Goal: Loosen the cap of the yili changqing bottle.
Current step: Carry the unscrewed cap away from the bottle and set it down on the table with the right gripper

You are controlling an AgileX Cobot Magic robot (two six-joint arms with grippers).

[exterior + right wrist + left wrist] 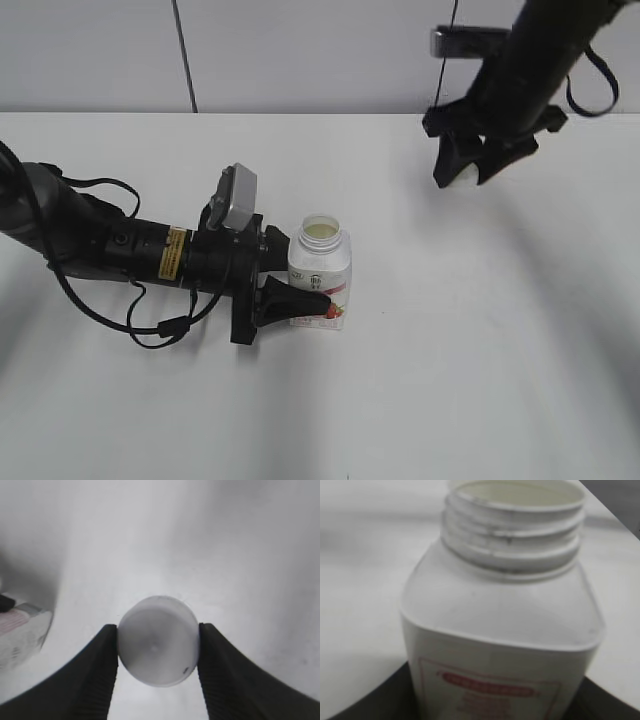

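The yili changqing bottle point(320, 275) stands upright on the white table with its neck open and no cap on it. My left gripper point(295, 300) is shut on its lower body from the left. In the left wrist view the bottle point(500, 620) fills the frame, showing bare neck threads and a red label. My right gripper point(465, 172) is raised at the back right, shut on the round white cap point(462, 178). In the right wrist view the cap point(157, 641) sits between the two black fingers point(157, 652), and the bottle point(20, 635) shows at the far left edge.
The white table point(480, 360) spreads around the bottle. A grey wall with a vertical seam point(184, 55) rises behind the table's far edge. My left arm and its cables point(110, 250) lie low across the left side of the table.
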